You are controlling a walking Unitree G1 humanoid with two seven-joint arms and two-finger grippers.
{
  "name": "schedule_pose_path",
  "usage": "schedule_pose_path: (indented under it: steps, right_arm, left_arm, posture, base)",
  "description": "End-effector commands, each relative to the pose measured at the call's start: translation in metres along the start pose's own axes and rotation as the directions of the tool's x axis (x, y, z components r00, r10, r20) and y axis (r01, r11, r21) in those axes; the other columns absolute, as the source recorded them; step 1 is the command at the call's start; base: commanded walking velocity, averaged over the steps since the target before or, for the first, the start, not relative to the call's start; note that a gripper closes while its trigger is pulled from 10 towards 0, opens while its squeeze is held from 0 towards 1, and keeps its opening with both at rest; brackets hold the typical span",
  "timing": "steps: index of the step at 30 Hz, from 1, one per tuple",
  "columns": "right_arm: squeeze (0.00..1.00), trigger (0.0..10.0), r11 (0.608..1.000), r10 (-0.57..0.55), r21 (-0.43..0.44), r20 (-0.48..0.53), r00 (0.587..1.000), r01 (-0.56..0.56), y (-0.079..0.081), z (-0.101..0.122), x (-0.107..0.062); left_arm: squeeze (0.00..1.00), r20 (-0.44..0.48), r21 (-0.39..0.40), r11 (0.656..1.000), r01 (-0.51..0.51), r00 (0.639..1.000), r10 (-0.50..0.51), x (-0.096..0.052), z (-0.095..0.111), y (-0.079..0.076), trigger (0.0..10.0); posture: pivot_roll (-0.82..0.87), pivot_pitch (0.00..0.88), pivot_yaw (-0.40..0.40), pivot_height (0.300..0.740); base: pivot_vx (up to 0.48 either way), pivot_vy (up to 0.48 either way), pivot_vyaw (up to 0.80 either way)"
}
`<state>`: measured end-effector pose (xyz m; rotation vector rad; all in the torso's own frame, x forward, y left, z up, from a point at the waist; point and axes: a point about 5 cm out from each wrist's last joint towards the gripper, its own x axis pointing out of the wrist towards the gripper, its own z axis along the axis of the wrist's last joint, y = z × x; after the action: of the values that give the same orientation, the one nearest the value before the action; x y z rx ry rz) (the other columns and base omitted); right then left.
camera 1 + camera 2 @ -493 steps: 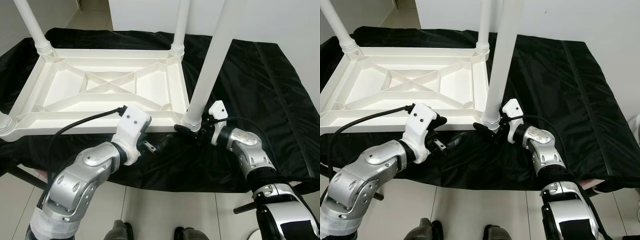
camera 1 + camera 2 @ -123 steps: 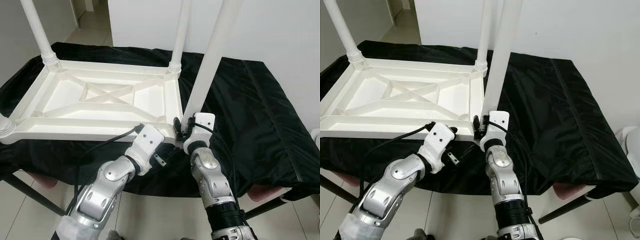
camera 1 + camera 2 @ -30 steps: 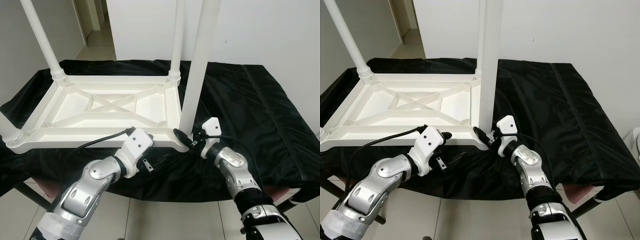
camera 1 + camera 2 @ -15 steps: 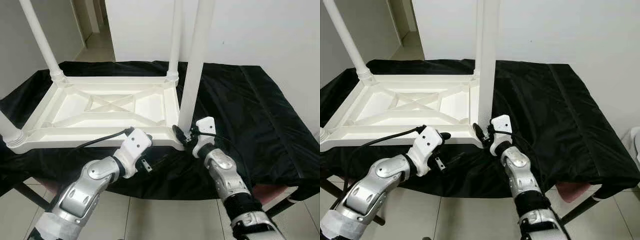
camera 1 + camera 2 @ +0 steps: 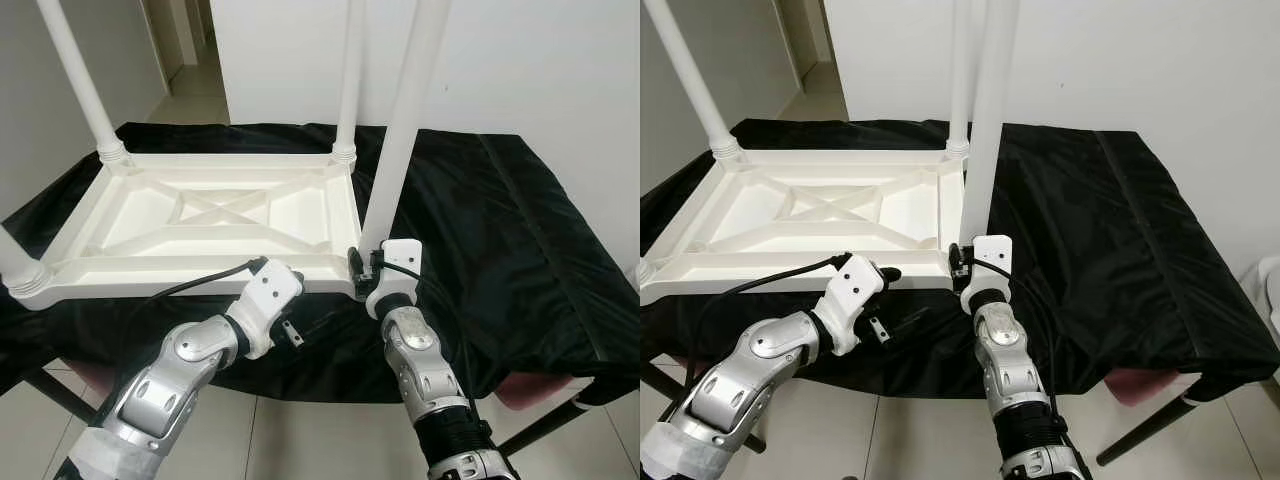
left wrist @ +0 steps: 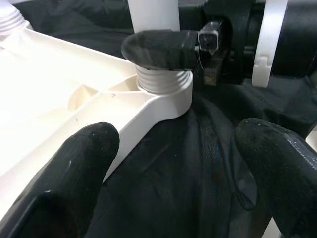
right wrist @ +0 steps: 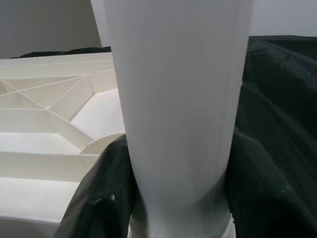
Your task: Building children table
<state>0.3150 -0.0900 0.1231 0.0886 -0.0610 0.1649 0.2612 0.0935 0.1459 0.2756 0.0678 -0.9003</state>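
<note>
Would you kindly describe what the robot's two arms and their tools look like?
Both arms are silver with rounded metal segments and black joints. Each ends in a white plastic wrist housing carrying a tool, left tool and right tool, with long black fingers. A black cable runs to the left wrist.

Both arms were silver metal with rounded, jointed segments. Left arm [image 5: 170, 375] ended in a white wrist housing [image 5: 268, 300] bearing two small dark screws; a black cable [image 5: 190, 290] looped from its top. Right arm [image 5: 425, 375] carried a matching white housing [image 5: 392, 268] with thin black wiring, and a black ribbed sleeve below the forearm. Fingers [image 6: 64, 183] were black, matte, slightly scuffed.
</note>
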Motion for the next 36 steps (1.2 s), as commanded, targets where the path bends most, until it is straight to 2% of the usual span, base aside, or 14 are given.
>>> schedule_pose_path:
  steps: [1, 7, 9, 16, 18, 19, 20, 21, 22, 23, 33, 34, 36]
  right_arm:
    - [1.0, 10.0, 0.998, 0.002, 0.061, -0.048, 0.999, 0.001, 0.0, -0.008, -0.003]
    - [1.0, 10.0, 0.998, 0.046, 0.045, -0.01, 0.999, -0.045, -0.002, 0.0, -0.003]
    - [1.0, 10.0, 0.993, 0.111, 0.03, 0.019, 0.994, -0.111, -0.01, 0.009, -0.002]
    - [1.0, 10.0, 0.978, 0.207, -0.025, 0.022, 0.978, -0.207, -0.025, 0.016, -0.001]
    - [1.0, 10.0, 0.978, 0.207, -0.025, 0.022, 0.978, -0.207, -0.025, 0.016, -0.001]
    - [0.0, 10.0, 0.957, 0.284, -0.064, 0.013, 0.959, -0.283, -0.027, 0.017, -0.001]
    - [0.0, 10.0, 0.957, 0.284, -0.064, 0.013, 0.959, -0.283, -0.027, 0.017, -0.001]
    - [0.0, 10.0, 0.931, 0.352, -0.104, -0.005, 0.936, -0.35, -0.028, 0.016, -0.001]
    - [0.0, 10.0, 0.879, 0.449, -0.158, -0.046, 0.892, -0.45, -0.03, 0.014, -0.001]
    - [0.0, 10.0, 0.866, 0.467, -0.173, -0.06, 0.882, -0.47, -0.03, 0.013, 0.0]
    - [0.0, 10.0, 0.804, 0.53, -0.229, -0.147, 0.836, -0.549, -0.037, 0.008, 0.01]
    - [0.0, 8.9, 0.801, 0.53, -0.23, -0.159, 0.833, -0.553, -0.039, 0.007, 0.012]
    - [0.0, 8.9, 0.799, 0.529, -0.231, -0.168, 0.832, -0.555, -0.042, 0.006, 0.013]
  left_arm:
    - [0.0, 0.003, 0.003, 0.999, 0.032, 0.999, -0.032, -0.002, 0.001, -0.001, 10.0]
    - [0.0, 0.004, 0.001, 1.0, 0.02, 1.0, -0.02, -0.002, 0.001, 0.0, 10.0]
    - [0.0, 0.006, 0.0, 1.0, 0.015, 1.0, -0.015, -0.002, 0.0, 0.0, 10.0]
    - [0.0, 0.006, 0.001, 1.0, 0.012, 1.0, -0.012, -0.001, 0.001, 0.001, 10.0]
    - [0.0, 0.006, 0.001, 1.0, 0.012, 1.0, -0.012, -0.001, 0.001, 0.001, 10.0]
    - [0.0, 0.007, 0.003, 1.0, 0.012, 1.0, -0.012, -0.001, 0.001, 0.001, 10.0]
    - [0.0, 0.007, 0.003, 1.0, 0.012, 1.0, -0.012, -0.001, 0.001, 0.001, 10.0]
    - [0.0, 0.008, 0.005, 1.0, 0.013, 1.0, -0.013, 0.0, 0.001, 0.002, 10.0]
    - [0.0, 0.01, 0.006, 1.0, 0.015, 1.0, -0.016, 0.0, 0.002, 0.002, 10.0]
    - [0.0, 0.01, 0.008, 1.0, 0.017, 1.0, -0.017, 0.0, 0.002, 0.003, 10.0]
    - [0.0, 0.014, 0.017, 1.0, 0.021, 1.0, -0.021, 0.002, 0.004, 0.004, 10.0]
    - [0.0, 0.014, 0.017, 1.0, 0.021, 1.0, -0.021, 0.002, 0.004, 0.004, 10.0]
    - [0.0, 0.015, 0.018, 1.0, 0.02, 1.0, -0.02, 0.002, 0.004, 0.004, 10.0]
  posture:
    - [-0.12, 0.0, 0.048, 0.74]
    - [-0.12, 0.0, 0.043, 0.74]
    - [-0.12, 0.0, 0.041, 0.74]
    - [-0.12, 0.0, 0.041, 0.74]
    - [-0.12, 0.0, 0.041, 0.74]
    - [-0.13, 0.0, 0.043, 0.74]
    - [-0.13, 0.0, 0.043, 0.74]
    - [-0.13, 0.0, 0.046, 0.74]
    - [-0.13, 0.0, 0.047, 0.74]
    - [-0.13, 0.0, 0.051, 0.74]
    - [-0.12, 0.0, 0.05, 0.74]
    - [-0.12, 0.0, 0.049, 0.74]
    - [-0.12, 0.0, 0.049, 0.74]
  base:
    - [0.0, 0.0, 0.0]
    - [0.0, 0.0, 0.0]
    - [0.0, 0.0, 0.0]
    - [0.0, 0.0, 0.0]
    - [0.0, 0.0, 0.0]
    - [0.0, 0.0, 0.0]
    - [0.0, 0.0, 0.0]
    - [0.0, 0.0, 0.0]
    - [0.0, 0.0, 0.0]
    - [0.0, 0.0, 0.0]
    - [0.0, 0.0, 0.0]
    - [0.0, 0.0, 0.0]
    - [0.0, 0.0, 0.0]
